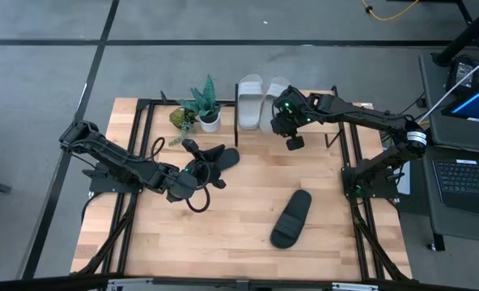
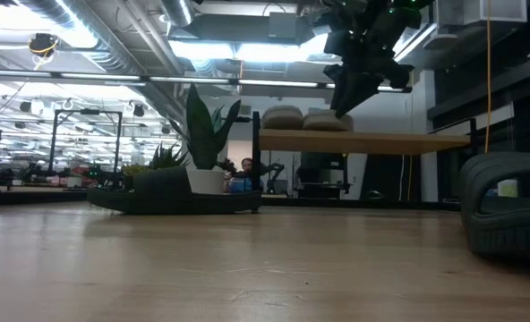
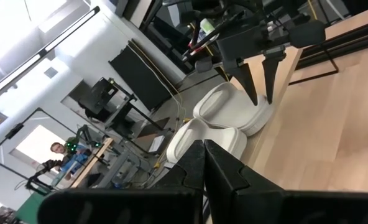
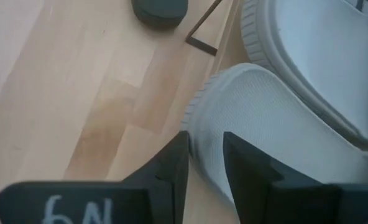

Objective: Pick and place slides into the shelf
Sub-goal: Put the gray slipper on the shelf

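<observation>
Seen from above, a wooden tabletop (image 1: 239, 218) carries everything. Two pale slides (image 1: 250, 101) (image 1: 275, 99) sit side by side on the shelf (image 1: 345, 113) at the tabletop's far edge, beside a small potted plant (image 1: 205, 109). The right gripper (image 1: 290, 129) hangs just in front of the shelf, by the nearer end of the right-hand pale slide; whether it touches the slide cannot be told from here. One black slide (image 1: 291, 218) lies loose toward the tabletop's near right. The other black slide (image 1: 217, 158) lies near the middle, with the left gripper (image 1: 192, 174) high above it.

From table height, the shelf board (image 2: 363, 140) stands raised, with the two pale slides (image 2: 283, 117) (image 2: 326, 120) on top and the right gripper (image 2: 354, 85) above it. A black slide (image 2: 507, 210) shows at the right.

The left wrist camera shows that arm's fingers (image 3: 224, 171) pressed together with nothing visible between them, so they do not hold the black slide. Beyond them lie both pale slides (image 3: 230, 109) (image 3: 199, 140).

The right wrist camera shows that arm's fingers (image 4: 171, 168) slightly apart and empty, just beside the pale slide's (image 4: 277, 137) ridged sole.

The risk: with the right gripper so near, a careless sideways move could push a pale slide off the shelf.
</observation>
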`<state>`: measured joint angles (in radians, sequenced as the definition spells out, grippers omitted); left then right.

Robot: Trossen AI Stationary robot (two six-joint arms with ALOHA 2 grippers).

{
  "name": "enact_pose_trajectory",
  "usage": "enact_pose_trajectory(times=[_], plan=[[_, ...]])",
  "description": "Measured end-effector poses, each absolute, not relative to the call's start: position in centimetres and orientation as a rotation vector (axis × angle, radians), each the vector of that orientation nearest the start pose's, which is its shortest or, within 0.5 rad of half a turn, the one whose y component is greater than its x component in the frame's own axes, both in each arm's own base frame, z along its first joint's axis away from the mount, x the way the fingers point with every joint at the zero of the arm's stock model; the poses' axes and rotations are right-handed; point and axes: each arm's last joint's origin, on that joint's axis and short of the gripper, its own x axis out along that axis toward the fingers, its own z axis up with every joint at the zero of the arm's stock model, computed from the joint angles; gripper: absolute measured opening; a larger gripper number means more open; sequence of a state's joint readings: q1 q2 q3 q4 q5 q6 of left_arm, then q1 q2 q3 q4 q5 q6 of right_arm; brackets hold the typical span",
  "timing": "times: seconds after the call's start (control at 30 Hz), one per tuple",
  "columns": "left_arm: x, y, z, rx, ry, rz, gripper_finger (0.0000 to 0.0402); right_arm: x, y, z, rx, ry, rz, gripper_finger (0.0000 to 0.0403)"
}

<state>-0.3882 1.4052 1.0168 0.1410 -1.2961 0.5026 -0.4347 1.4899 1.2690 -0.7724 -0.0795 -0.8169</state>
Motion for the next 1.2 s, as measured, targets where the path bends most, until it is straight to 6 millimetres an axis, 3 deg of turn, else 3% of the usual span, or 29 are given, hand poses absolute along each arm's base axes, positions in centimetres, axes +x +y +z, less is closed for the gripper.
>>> enact_pose_trajectory(times=[0.23,0.67,0.93,1.2], plan=[[28.8,-8.8,30.8,0.654,0.395,0.847,0.0001,27.6,-12.6,29.1,-0.467,1.025,0.073,0.0113],[28.8,-8.7,30.8,0.654,0.395,0.847,0.0001,27.7,-12.1,29.0,-0.470,1.028,0.087,0.0217],[28.8,-8.7,30.8,0.654,0.395,0.847,0.0001,28.5,-10.6,29.1,-0.534,1.051,0.039,0.0211],[28.8,-8.7,30.8,0.654,0.395,0.847,0.0001,29.4,-9.7,29.6,-0.372,0.979,-0.109,0.0199]])
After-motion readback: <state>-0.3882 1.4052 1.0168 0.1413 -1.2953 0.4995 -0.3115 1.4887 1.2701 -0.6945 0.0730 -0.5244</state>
